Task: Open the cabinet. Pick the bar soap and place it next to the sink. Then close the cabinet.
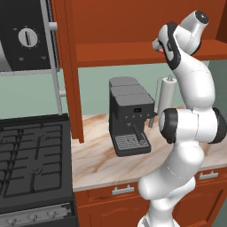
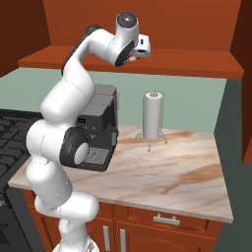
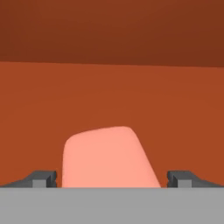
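Observation:
The cabinet [image 1: 115,53] stands open, its reddish-brown door [image 1: 72,80] swung out at the left. My arm reaches up into the cabinet's lower compartment. In the hand view the salmon-pink bar soap [image 3: 107,157] lies on the cabinet floor, close in front of the hand. My gripper [image 3: 112,178] is open, one dark fingertip [image 3: 43,178] on each side of the soap and neither touching it. A sliver of the pink soap [image 2: 132,59] peeks out under the hand in the right base view. The sink is out of view.
On the marble counter [image 2: 182,167] below stand a dark coffee machine [image 1: 128,115] and a white paper-towel roll [image 2: 152,115]. A black stove [image 1: 31,155] lies to the left under a microwave [image 1: 26,35]. Drawers [image 2: 167,219] run below the counter.

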Available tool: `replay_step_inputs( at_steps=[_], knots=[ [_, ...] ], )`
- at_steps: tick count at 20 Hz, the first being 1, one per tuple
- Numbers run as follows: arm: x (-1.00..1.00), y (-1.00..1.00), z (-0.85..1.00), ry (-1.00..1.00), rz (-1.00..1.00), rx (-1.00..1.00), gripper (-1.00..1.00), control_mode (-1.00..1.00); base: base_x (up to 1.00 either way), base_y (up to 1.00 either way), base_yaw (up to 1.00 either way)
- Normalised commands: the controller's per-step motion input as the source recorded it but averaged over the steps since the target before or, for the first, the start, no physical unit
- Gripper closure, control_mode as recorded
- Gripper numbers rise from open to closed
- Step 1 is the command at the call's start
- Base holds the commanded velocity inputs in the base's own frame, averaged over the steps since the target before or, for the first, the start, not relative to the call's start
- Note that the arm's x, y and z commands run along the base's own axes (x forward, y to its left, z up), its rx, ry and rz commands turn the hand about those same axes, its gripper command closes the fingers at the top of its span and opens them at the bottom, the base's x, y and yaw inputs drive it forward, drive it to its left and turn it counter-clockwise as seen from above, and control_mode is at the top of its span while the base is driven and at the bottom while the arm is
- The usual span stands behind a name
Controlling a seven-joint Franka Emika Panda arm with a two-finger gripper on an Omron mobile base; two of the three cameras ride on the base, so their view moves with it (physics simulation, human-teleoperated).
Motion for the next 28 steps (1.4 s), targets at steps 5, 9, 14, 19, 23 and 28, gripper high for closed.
replay_step_inputs(
  at_steps=[5, 9, 14, 19, 23, 28],
  knots=[
    [0.0, 0.0, 0.0, 0.0, 0.0, 0.0, 1.0, -1.0, 0.0, 0.0, 0.0],
    [0.0, 0.0, 0.0, 0.0, 0.0, 0.0, 1.0, -1.0, 0.0, 0.0, 0.0],
    [0.0, 0.0, 0.0, 0.0, 0.0, 0.0, 1.0, -1.0, 0.0, 0.0, 0.0],
    [-0.27, 0.0, 0.0, -0.03, 0.0, 0.0, 1.0, -1.0, 0.0, 0.0, 0.0],
    [-0.85, 0.0, 0.0, -0.08, 0.0, 0.01, 1.0, -1.0, 0.0, 0.0, 0.0],
    [-0.94, 0.0, 0.0, -0.06, -0.01, 0.01, 1.0, -1.0, 0.0, 0.0, 0.0]
  ],
)
